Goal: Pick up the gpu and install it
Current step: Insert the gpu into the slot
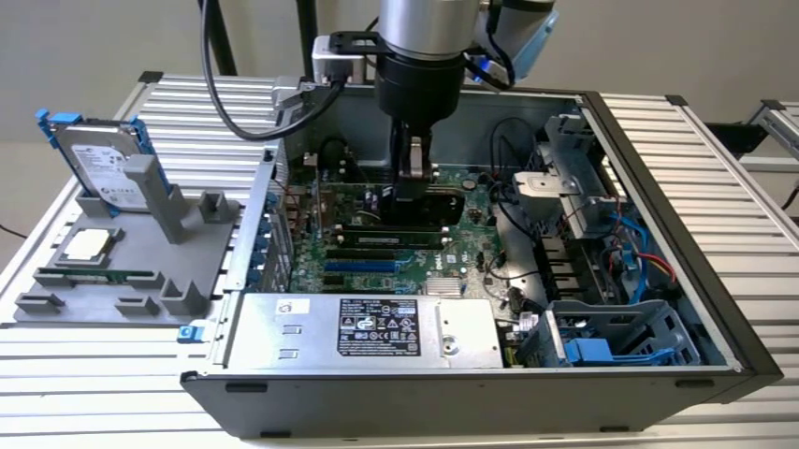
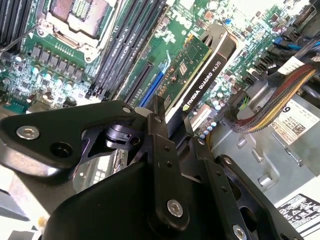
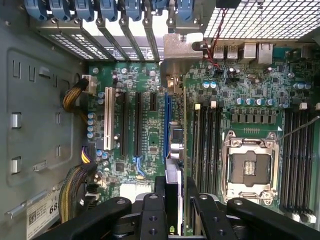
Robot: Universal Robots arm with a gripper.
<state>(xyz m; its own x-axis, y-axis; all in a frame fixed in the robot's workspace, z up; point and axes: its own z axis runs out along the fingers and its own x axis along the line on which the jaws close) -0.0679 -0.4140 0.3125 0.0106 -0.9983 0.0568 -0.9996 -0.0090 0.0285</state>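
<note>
Item: thin green circuit-board gpu with black cooler block (image 2: 200, 75), held on edge inside the open black desktop computer case (image 1: 699, 309), directly above the blue slot on the green motherboard (image 3: 145, 135).

Pincer: black two-fingered pincer (image 3: 175, 200), clamped on the gpu's upper edge; in both wrist views the fingers sit on either face of the card.

Risks, as judged:
- Card edge appears slightly off the slot line; pressing down skewed could jam or bend the connector.
- The silver bracket end near the case's rear wall may catch the blue slot clips (image 3: 107, 7) there.
- The yellow-and-black cable bundle (image 2: 270, 97) lies near the card and could snag.

Containers:
- Computer case: motherboard, empty processor socket (image 3: 250, 167), silver power supply (image 1: 362, 332), blue drive caddy (image 1: 618, 341).
- Grey parts tray (image 1: 75, 309), beside the case on the slatted tabletop (image 1: 112, 383): silver hard drive with blue rails (image 1: 107, 164) standing upright, a narrow green memory stick (image 1: 94, 277), probably a processor chip (image 1: 85, 245).
</note>
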